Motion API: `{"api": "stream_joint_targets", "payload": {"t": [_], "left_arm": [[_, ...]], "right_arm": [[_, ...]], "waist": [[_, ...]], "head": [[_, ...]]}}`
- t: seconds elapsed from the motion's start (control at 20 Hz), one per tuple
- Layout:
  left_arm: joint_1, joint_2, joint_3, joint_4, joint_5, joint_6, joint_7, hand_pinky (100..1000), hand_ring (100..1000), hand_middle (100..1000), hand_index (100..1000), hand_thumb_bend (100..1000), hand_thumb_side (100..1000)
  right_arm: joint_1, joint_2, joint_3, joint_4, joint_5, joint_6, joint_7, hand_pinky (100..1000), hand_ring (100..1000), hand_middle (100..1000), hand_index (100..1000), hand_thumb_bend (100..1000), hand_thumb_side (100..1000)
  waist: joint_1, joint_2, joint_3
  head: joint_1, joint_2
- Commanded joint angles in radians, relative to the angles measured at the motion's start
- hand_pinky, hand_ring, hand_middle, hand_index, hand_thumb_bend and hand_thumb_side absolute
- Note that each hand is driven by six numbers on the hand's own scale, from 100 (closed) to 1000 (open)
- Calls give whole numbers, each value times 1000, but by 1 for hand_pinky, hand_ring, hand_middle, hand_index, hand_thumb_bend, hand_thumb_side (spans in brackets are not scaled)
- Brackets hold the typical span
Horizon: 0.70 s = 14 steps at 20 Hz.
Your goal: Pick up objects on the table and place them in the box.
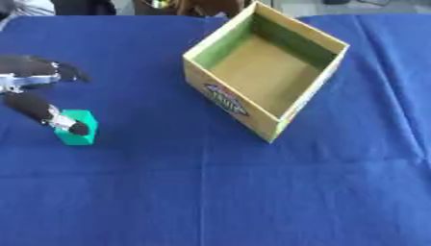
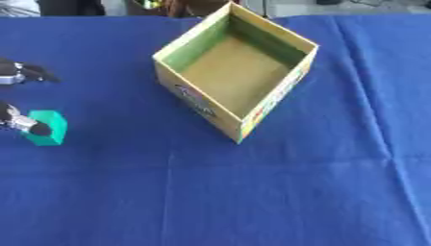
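Barely begun: box (image 1: 268, 72) at one o'clock empty; left hand (image 1: 38, 93) at nine o'clock spread apart, hovering above green block (image 1: 77, 129), ungrasped.

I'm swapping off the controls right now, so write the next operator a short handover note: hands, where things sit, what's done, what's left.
Left hand: at the left edge of the table, one finger tip in the air over the green block, another finger spread above it; the block is not gripped and sits on the blue cloth.
Right hand: not in view.
Cardboard box: open, at table centre, standing askew with a corner toward the robot; nothing shows inside.
Done: nothing placed yet.
Left: close the hand on the green block, lift it, carry it right and drop it into the box.
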Motion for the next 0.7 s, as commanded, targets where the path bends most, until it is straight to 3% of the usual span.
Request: {"api": "stream_joint_targets", "payload": {"t": [0.05, 0.25, 0.7], "left_arm": [[-8, 45, -4, -3, -11, -9, -54, 811, 896, 887, 1000, 751, 802], [-5, 46, -15, -4, -20, -18, -105, 802, 889, 874, 1000, 733, 787], [-8, 31, -25, 10, -67, -40, -103, 765, 858, 812, 970, 636, 746]], "right_arm": [[-5, -13, -6, -14, -5, -1, 4, 768, 757, 552, 672, 100, 853], [-6, -13, -6, -14, -7, -1, 4, 768, 757, 552, 671, 100, 852], [-8, -9, -7, -14, -10, -2, 6, 769, 754, 548, 668, 100, 848]], "waist": [[1, -17, -1], [0, -16, -2], [-3, -14, -8]], "head": [[4, -4], [4, -5], [7, -8]]}}
